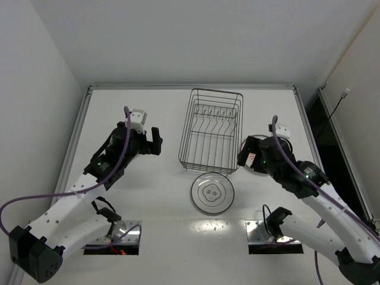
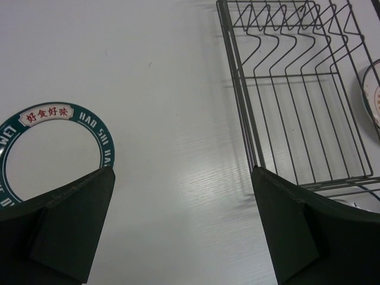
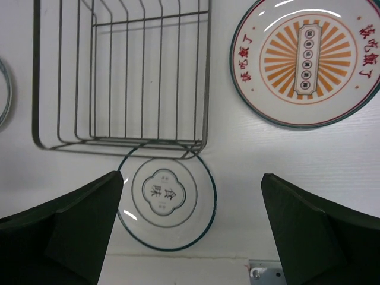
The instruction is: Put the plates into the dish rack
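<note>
Grey plate (image 1: 212, 193) beside rack (image 1: 212, 130) (near edge); jaws wide.

Bright, even light falls from overhead in all three views. The white counter (image 1: 148, 196) is nearly washed out, with a pale sheen at 6 o'clock in the top view; the dish rack (image 1: 211, 127) throws only a faint, soft shadow. In the left wrist view the left gripper (image 2: 183, 172) is dark, underexposed and slightly soft at 7 and 5 o'clock; a streaky gloss lies on the counter at centre. In the right wrist view the right gripper (image 3: 191, 176) is equally dark; white glare streaks cross the orange plate (image 3: 309, 59) at 1 o'clock; a small glint marks the grey plate (image 3: 166, 196); lettering on both reads sharp.
</note>
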Controlling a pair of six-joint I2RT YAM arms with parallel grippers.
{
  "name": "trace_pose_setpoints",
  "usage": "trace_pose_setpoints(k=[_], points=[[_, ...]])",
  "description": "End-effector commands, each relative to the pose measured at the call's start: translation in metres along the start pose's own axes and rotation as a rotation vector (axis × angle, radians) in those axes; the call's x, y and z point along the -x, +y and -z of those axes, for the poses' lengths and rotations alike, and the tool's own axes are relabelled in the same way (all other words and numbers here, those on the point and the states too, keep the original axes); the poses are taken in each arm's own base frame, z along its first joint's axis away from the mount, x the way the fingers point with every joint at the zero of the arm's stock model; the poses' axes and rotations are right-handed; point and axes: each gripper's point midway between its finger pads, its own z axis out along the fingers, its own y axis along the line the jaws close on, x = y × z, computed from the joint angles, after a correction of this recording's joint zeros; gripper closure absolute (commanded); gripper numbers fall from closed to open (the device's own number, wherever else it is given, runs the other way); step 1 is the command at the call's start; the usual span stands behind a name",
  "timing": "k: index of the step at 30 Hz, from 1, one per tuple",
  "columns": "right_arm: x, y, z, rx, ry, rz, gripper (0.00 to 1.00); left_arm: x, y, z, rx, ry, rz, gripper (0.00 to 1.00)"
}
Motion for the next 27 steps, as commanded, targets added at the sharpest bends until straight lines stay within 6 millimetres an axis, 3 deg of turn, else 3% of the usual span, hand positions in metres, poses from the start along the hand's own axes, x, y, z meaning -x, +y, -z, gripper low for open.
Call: trace_pose_setpoints(k=[1,3,4,5,6,7,8,9,10,11,18,19,24,26,27], points=[[0.047,-0.014,0.001,-0.074,-0.193,-0.087,0.00,0.011,-0.005,-0.001,-0.012,-0.027,-0.007,0.00],[0.057,-0.020,-0.003,-0.072,-0.210,-0.090,0.00,0.011,-0.005,-0.001,-0.011,-0.027,-0.007,0.00],[0.052,-0.018,-0.009,-0.036,-0.165,-0.090,0.00,0.011,-0.005,-0.001,-0.011,-0.027,-0.007,0.00],[0.057,-0.042,-0.024,-0.105,-0.143,-0.117,0.00,0.009,-0.003,-0.003,-0.001,-0.020,-0.009,0.00],[0.048,-0.054,-0.037,-0.119,-0.096,-0.136,0.00,0.009,-0.003,-0.003,-0.001,-0.020,-0.009,0.00],[0.038,-0.051,-0.046,-0.042,-0.027,-0.164,0.00,0.009,-0.003,-0.003,-0.001,-0.020,-0.009,0.00],[0.050,-0.079,-0.057,-0.077,-0.055,-0.238,0.00,0.009,-0.001,-0.003,0.011,-0.022,-0.008,0.00],[0.036,-0.092,-0.068,-0.071,-0.018,-0.289,0.00,0.009,-0.001,-0.003,0.011,-0.022,-0.008,0.00],[0.034,-0.090,-0.072,-0.003,0.003,-0.322,0.00,0.009,-0.001,-0.003,0.011,-0.022,-0.008,0.00],[0.042,-0.112,-0.075,-0.030,-0.037,-0.380,0.00,0.009,-0.001,-0.003,0.011,-0.022,-0.008,0.00],[0.001,-0.175,-0.094,-0.157,0.075,-0.604,0.00,0.001,0.000,-0.009,0.018,0.007,-0.014,0.00],[0.000,-0.178,-0.094,-0.164,0.079,-0.614,0.00,0.001,0.000,-0.009,0.018,0.007,-0.014,0.00],[-0.045,-0.197,-0.109,-0.210,0.177,-0.721,0.06,-0.001,0.000,-0.011,0.019,0.016,-0.025,0.00],[-0.065,-0.197,-0.115,-0.202,0.219,-0.761,0.13,-0.001,0.000,-0.011,0.019,0.016,-0.025,0.00],[-0.070,-0.196,-0.119,-0.194,0.230,-0.776,0.22,-0.001,0.000,-0.011,0.019,0.016,-0.025,0.00]])
